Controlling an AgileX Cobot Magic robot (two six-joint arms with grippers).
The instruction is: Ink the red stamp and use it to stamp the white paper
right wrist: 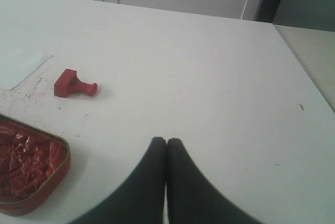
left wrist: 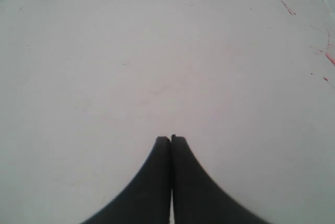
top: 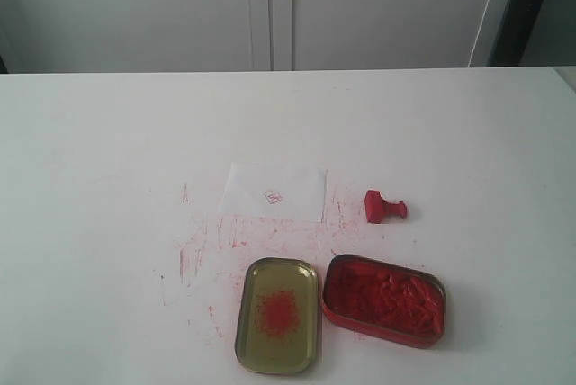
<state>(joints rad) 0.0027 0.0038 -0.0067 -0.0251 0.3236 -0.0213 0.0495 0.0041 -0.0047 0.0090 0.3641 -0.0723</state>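
The red stamp [top: 384,207] lies on its side on the table, just right of the white paper [top: 273,192], which carries a small red stamped mark. The right wrist view also shows the red stamp [right wrist: 74,84] and a corner of the white paper [right wrist: 22,64]. My right gripper [right wrist: 166,141] is shut and empty, well apart from the stamp. Over bare table, my left gripper [left wrist: 171,138] is shut with nothing in it. Neither gripper shows in the exterior view.
An oblong tin of red ink [top: 384,299] sits at the front right, with its yellowish lid [top: 277,315], smudged red, beside it on the left. Red ink streaks [top: 261,237] mark the table below the paper. The table's far edge [top: 288,71] meets a white wall.
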